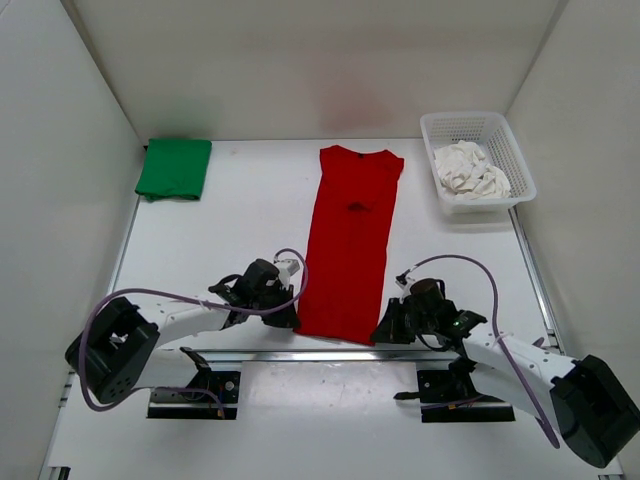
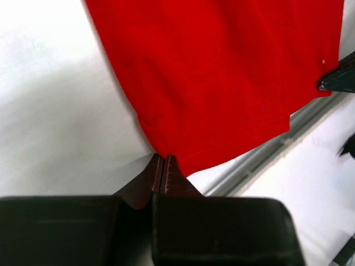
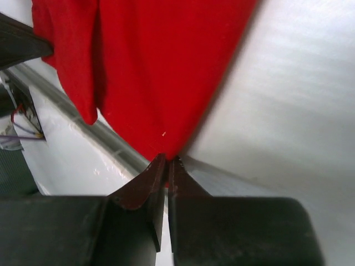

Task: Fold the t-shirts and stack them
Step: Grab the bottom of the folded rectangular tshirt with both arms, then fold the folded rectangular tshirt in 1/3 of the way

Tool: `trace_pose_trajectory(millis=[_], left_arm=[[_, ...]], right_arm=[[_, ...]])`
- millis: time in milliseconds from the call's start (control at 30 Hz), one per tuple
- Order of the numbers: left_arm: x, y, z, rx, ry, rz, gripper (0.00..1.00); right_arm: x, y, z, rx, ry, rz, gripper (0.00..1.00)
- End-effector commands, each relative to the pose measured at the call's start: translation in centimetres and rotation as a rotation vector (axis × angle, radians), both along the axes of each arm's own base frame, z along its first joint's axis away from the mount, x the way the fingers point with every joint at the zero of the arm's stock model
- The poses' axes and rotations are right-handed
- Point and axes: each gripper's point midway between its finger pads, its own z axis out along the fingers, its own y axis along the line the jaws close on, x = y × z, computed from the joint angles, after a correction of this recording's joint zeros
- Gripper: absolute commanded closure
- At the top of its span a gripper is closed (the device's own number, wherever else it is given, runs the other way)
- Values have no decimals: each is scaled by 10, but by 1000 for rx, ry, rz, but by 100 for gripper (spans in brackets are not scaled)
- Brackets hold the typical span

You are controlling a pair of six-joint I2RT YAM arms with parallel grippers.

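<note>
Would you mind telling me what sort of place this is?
Probably a robotics lab cell: a white table boxed in by white panels, a left arm and right arm bolted at its near edge, and laundry: a red t-shirt, a green t-shirt and a basket.

The red t-shirt (image 1: 350, 240) lies flat down the middle of the desk (image 1: 250, 210), folded lengthwise into a long narrow strip. Its collar end points to the far side and its hem lies at the near edge. The left gripper (image 1: 290, 318) has its jaws closed on the hem's near left corner, and the right gripper (image 1: 385, 330) pinches the near right corner. The green t-shirt (image 1: 175, 168) sits folded into a neat rectangle at the desk's far left corner, well apart from the red one. The off-white t-shirt (image 1: 470, 172) lies crumpled in a heap inside the white mesh basket (image 1: 460, 116) at the far right.
</note>
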Motion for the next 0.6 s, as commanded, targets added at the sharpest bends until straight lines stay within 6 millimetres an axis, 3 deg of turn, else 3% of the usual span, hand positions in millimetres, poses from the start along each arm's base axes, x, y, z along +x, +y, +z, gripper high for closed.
trace_pose_trajectory(millis=[0,100,167,200,267,400,433,500,533,567], left_arm=[[-26,11,-6,21,64,-19,100],[-50,17,2,9,106,-40,100],[-57,19,16,-19,108,-44,100],[-55,20,22,-31,112,-26,100],[-43,15,46,-81,66,-4,100],[5,-3,97,-154,-29,28,100],[17,-5,102,-171,-44,38,100],[48,-11,110,-166,-67,72,100],[60,-12,114,-169,-87,89,100],[73,-18,115,-160,-96,100,100]], right_arm=[[-13,5,4,13,20,19,100],[-40,15,12,34,57,69,100],[-47,14,13,18,53,83,100],[-40,15,23,36,24,77,100],[-22,13,40,54,-31,50,100],[39,-7,69,66,-158,-25,100],[61,-14,83,67,-232,-56,100],[81,-18,85,42,-249,-62,100],[101,-24,100,30,-314,-81,100],[110,-26,96,10,-299,-83,99]])
